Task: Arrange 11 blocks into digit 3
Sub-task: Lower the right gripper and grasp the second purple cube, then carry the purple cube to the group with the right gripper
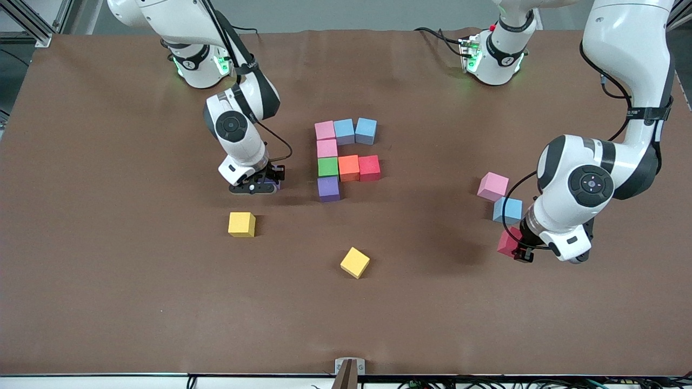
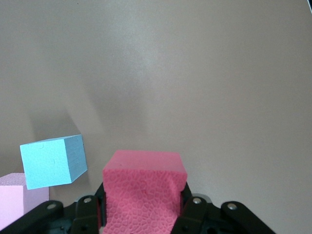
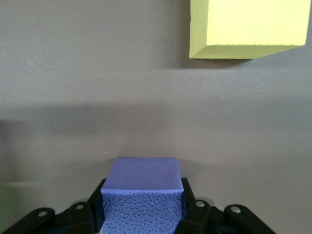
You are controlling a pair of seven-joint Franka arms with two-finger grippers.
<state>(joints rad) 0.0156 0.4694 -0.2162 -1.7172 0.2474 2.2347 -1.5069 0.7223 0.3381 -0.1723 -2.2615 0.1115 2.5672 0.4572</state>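
Observation:
A partial figure of touching blocks lies mid-table: pink, light blue and light blue in a row, then pink, green and purple in a column nearer the camera. Orange and red branch off beside the green. My right gripper is closing on a purple block, low over the table beside the figure. My left gripper is shut on a red block near the left arm's end.
A loose pink block and a light blue block lie just by the left gripper. Two yellow cubes lie nearer the camera: one close to the right gripper, one mid-table.

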